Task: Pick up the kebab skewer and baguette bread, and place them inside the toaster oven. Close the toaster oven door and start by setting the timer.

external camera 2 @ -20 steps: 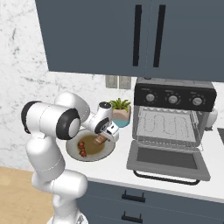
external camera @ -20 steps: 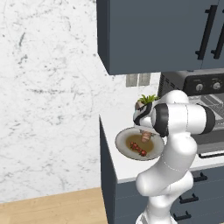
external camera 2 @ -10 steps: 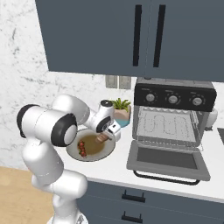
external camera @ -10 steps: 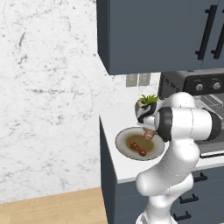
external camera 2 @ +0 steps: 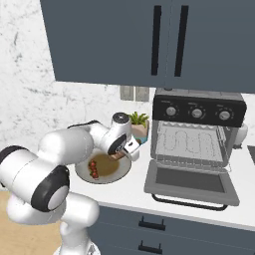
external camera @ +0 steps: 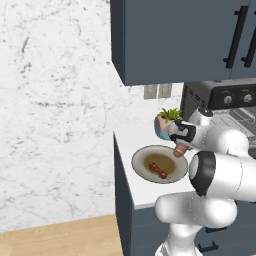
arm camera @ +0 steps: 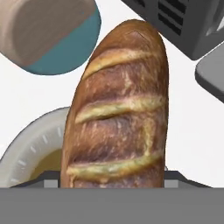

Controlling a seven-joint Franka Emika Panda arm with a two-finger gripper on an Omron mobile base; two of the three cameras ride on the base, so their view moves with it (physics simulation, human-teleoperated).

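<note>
Tan baguette bread [arm camera: 118, 109] sits between the claw's [external camera: 181, 149] fingertips.

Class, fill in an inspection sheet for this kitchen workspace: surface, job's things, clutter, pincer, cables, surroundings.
Surface: white counter.
Job's things: baguette bread held above the plate; kebab skewer lying in the plate; toaster oven with toaster oven door dropped open, rack bare.
Clutter: potted plant behind the plate.
Pincer: pincer shut on the baguette.
Cables: nothing seen.
Surroundings: dark blue cabinets above, marble wall, wall outlet.
</note>
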